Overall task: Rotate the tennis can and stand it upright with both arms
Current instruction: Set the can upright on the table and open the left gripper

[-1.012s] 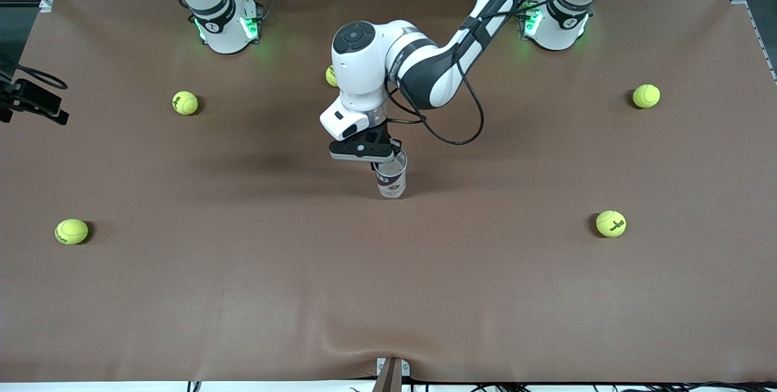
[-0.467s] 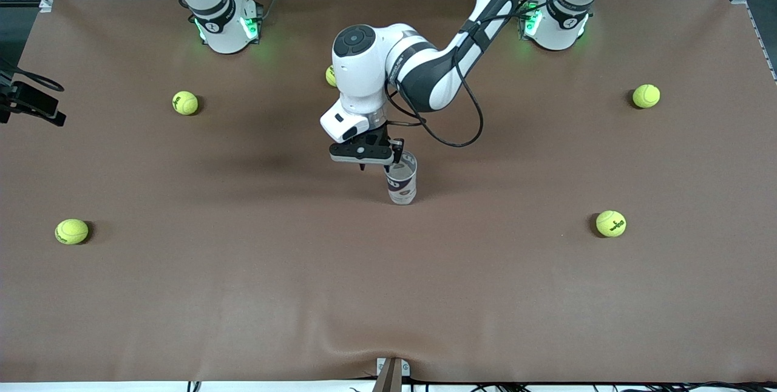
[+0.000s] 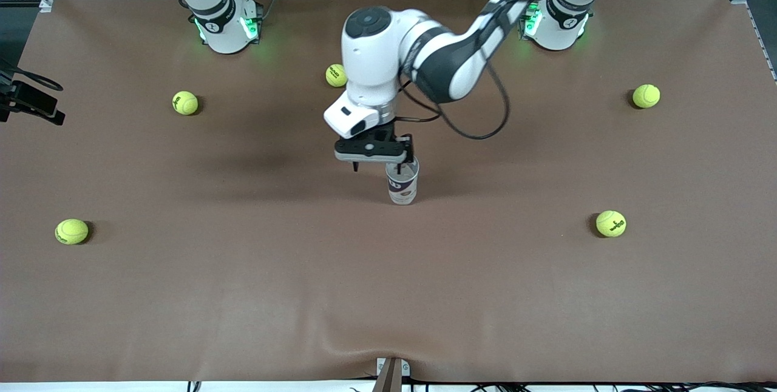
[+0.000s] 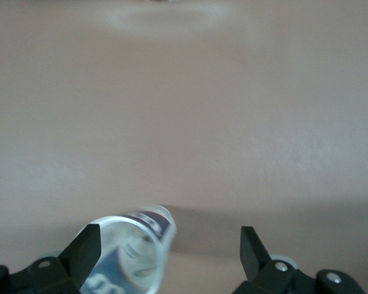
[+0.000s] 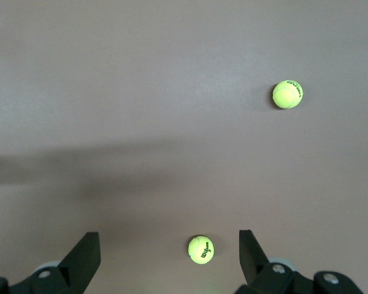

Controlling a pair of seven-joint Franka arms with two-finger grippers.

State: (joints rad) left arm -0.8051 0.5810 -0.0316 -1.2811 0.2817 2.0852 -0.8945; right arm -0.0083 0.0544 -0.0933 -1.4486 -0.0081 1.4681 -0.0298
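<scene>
The can stands up on the bench, seemingly touching one finger of the open left claw. The right claw waits open.

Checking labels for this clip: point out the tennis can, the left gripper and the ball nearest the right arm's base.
tennis can (image 3: 402, 189), front view, on its printed label.
left gripper (image 3: 376, 164), front view, midway between its fingertips.
tennis ball (image 3: 185, 102), front view, on its middle.

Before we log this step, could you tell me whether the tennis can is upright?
Upright: the tennis can stands on the table, open rim upward, under the open left claw.
</scene>
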